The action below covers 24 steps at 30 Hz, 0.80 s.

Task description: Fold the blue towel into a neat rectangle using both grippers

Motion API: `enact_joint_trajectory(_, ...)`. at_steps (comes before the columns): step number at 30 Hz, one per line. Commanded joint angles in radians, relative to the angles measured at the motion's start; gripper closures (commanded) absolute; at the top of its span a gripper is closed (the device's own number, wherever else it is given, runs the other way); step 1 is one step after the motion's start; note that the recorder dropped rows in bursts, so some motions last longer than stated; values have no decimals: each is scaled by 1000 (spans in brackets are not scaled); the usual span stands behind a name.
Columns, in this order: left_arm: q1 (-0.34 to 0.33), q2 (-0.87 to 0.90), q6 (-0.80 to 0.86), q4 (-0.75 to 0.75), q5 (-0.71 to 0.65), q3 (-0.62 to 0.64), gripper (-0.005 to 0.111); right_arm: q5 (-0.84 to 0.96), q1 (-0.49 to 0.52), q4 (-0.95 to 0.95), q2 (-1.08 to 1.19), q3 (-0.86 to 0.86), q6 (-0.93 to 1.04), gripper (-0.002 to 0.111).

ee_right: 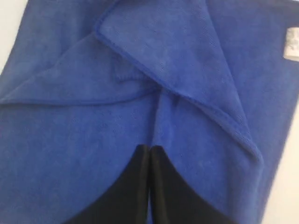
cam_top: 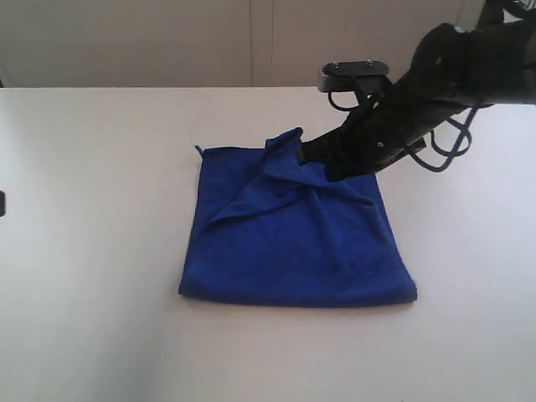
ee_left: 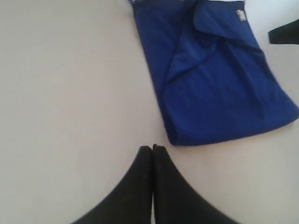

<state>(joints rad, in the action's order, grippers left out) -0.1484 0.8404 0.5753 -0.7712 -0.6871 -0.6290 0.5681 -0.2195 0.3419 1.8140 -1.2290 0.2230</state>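
Both left hand (ee_left: 152,147) and right hand (ee_right: 149,147) closed, empty; blue towel (cam_top: 293,243) lies rumpled.

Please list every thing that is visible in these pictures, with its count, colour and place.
blue towel: one, deep blue, lying on the table, one flap creased at the far side.
label: one, white, at a towel edge.
table: one, white, under the towel.
wall panels: several, pale, behind the table.
dark object: one, black, left edge of exterior view; unidentifiable.
right arm: one, black, with cables, reaching from the right.
left gripper: one, black, shut, over bare table near a towel corner.
right gripper: one, black, shut, over the towel by the flap.
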Motion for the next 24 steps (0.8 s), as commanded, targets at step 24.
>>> enact_joint_trajectory(24, 349, 686, 204, 0, 440, -182, 107, 52, -61, 98, 402, -461, 200, 76)
